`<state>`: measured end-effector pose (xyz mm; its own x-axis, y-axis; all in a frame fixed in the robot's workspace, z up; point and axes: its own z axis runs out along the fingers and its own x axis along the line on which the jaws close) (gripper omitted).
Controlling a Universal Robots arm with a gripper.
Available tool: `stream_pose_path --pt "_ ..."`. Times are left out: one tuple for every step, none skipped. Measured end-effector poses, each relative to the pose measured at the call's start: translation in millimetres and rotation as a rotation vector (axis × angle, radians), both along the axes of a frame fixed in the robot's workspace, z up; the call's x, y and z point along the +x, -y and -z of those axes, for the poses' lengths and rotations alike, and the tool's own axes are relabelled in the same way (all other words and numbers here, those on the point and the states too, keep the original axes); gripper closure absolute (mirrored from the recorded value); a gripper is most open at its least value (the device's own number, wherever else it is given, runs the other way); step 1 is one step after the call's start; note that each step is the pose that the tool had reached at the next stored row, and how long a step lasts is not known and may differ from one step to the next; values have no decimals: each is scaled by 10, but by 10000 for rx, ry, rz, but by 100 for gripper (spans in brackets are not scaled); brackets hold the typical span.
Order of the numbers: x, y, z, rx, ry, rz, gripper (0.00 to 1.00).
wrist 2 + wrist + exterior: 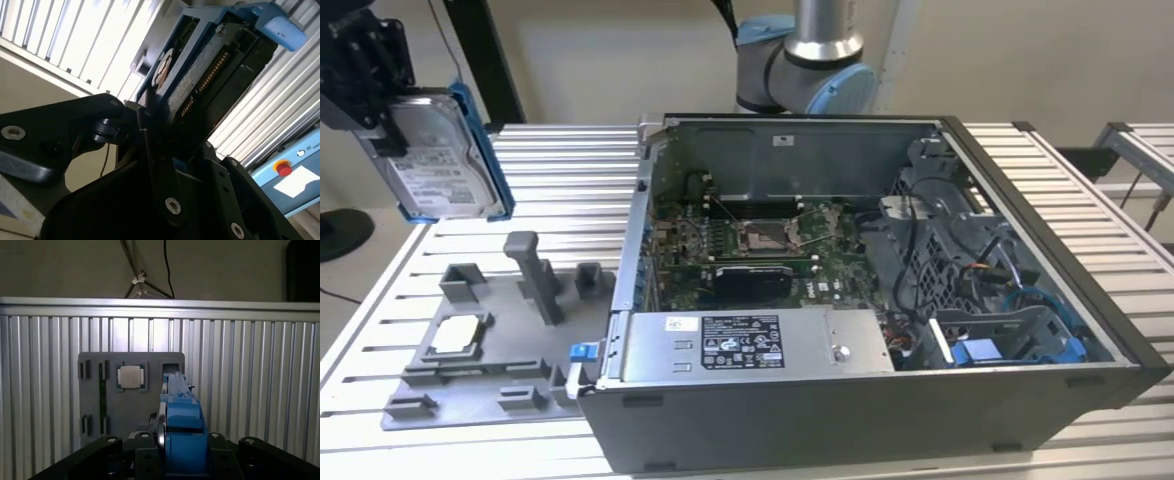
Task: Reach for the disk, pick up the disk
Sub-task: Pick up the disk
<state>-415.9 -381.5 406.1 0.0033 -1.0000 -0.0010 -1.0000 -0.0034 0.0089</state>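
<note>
Slatted metal surface carries an open computer case and a grey tray; at the exterior view's left the claw pinches the disk, held on edge above the tray.

Smooth silver metal, a white paper label and blue plastic frame on the disk; matt black on the hand. Ribbed, faintly shiny metal across the bench, matt grey plastic for the fixture tray.

The gripper is held raised at the exterior view's left, fingers clamped on the disk.
</note>
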Motion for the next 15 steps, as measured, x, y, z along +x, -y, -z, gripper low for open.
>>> stream_pose_path --pt "0 0 -16 -2 1 0 100" --pt "0 0 -34 -5 1 0 100" --pt "0 0 -50 -7 1 1 100" --pt "0 -1 -67 -11 1 1 100" --pt "0 -1 -85 -13 1 1 100" --pt "0 -1 -106 -13 1 1 100" --pt "0 -1 -128 -14 0 1 100" --pt "0 -1 -147 -13 1 1 100" --pt "0 -1 -166 -14 2 1 100" --pt "0 -1 -186 -14 1 2 100" --pt "0 -1 -207 -14 1 1 100" --pt "0 -1 -225 -14 1 1 100" --pt "-1 -1 -241 -15 1 1 100" --pt "-1 -1 -254 -14 2 1 100" --pt "-1 -1 -271 -14 1 1 100"
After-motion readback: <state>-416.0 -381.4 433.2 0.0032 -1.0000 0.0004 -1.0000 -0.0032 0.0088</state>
